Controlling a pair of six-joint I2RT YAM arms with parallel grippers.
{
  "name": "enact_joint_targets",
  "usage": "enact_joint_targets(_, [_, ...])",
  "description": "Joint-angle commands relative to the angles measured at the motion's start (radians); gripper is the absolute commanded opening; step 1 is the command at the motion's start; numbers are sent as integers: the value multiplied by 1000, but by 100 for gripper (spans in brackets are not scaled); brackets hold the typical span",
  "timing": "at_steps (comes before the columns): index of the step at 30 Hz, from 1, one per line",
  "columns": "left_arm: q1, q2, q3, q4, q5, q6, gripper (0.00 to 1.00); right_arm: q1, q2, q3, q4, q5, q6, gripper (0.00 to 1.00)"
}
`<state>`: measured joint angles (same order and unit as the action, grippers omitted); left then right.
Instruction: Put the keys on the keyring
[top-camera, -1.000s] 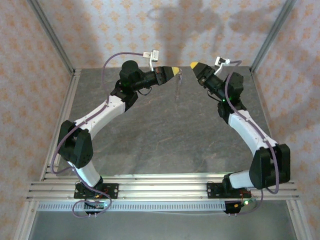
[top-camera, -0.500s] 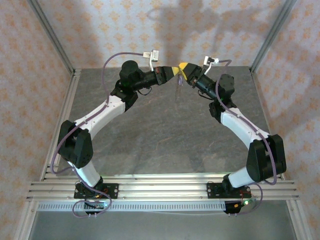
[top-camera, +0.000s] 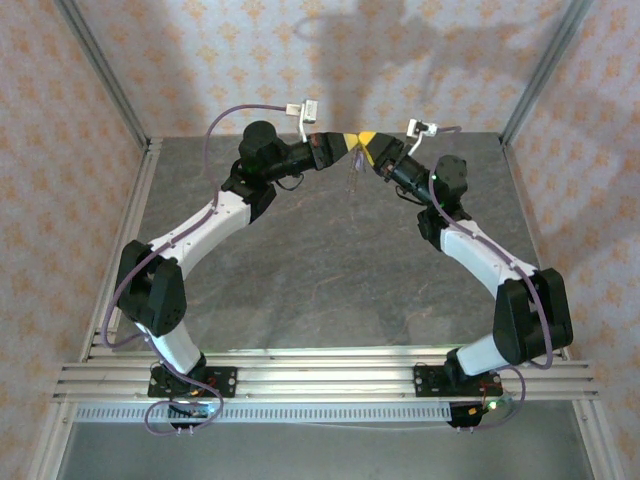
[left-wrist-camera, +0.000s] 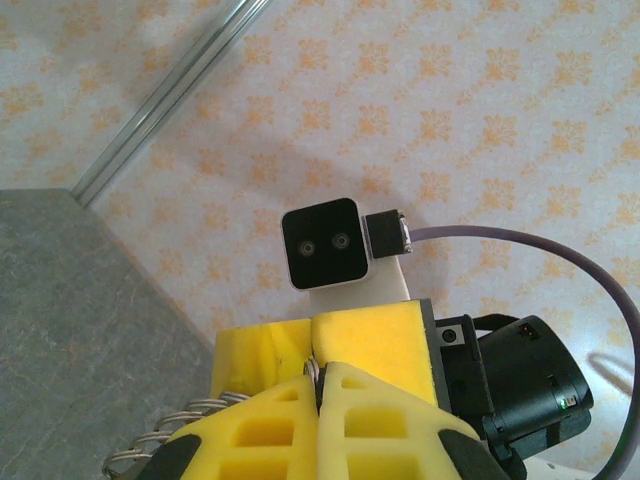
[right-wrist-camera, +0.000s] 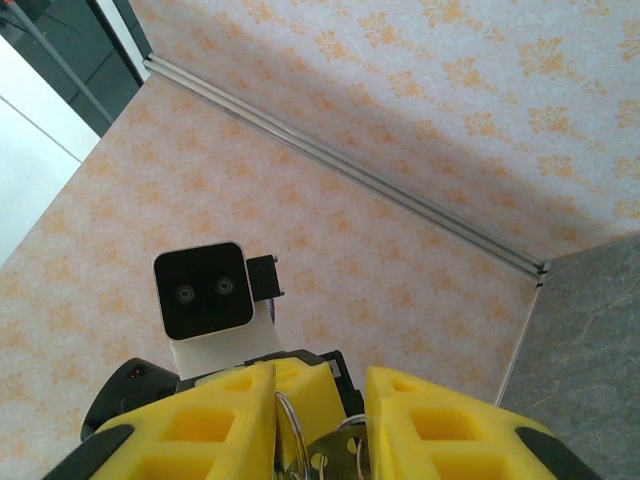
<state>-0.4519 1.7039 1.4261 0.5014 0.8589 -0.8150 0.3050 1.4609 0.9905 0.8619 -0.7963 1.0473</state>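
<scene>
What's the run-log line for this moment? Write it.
left gripper: shut on keyring | right gripper: fingers astride keyring, grip unclear | both meet over far table

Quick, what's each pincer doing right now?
Left pincer: closed, pinching the keyring.
Right pincer: jaws apart around the keyring's metal; whether it grips cannot be told.
</scene>
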Motion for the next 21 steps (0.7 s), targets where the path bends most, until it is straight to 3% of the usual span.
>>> enact_joint_targets(1, [-10, -29, 43, 74, 0, -9, 0, 6, -31, -19, 48, 0, -9, 26])
enact_joint_targets(6, [-10, -26, 43, 73, -3, -9, 0, 7, -30, -16, 48, -10, -9, 16])
enact_joint_targets(21, [-10, -21, 46, 70, -8, -7, 0, 6, -62, -54, 38, -22, -21, 21])
